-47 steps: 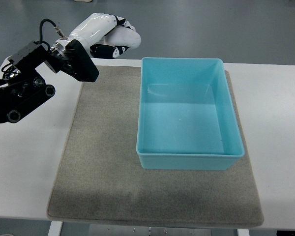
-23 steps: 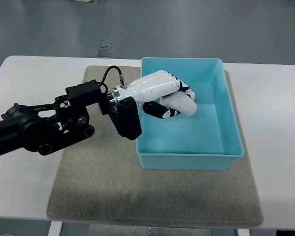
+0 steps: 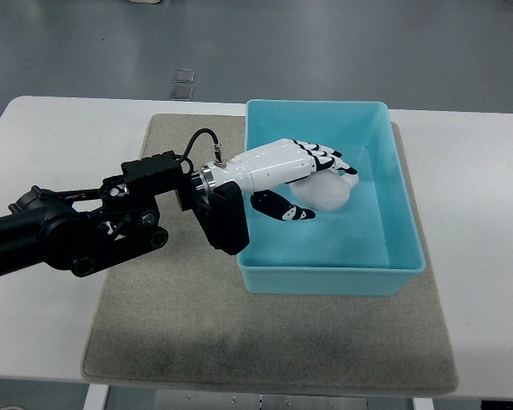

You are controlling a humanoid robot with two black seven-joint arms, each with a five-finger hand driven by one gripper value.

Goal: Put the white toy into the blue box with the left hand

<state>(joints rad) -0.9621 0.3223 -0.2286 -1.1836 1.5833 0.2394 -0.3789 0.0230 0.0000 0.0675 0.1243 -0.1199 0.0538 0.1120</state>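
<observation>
Now my left hand [image 3: 295, 175] sits inside the box [image 3: 399, 184], fingers spread flat over the toy [image 3: 329, 192], releasing it.

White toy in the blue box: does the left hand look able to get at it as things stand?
Probably yes: the left hand is already over the white toy inside the blue box, fingers extended across it, nothing between.
</observation>
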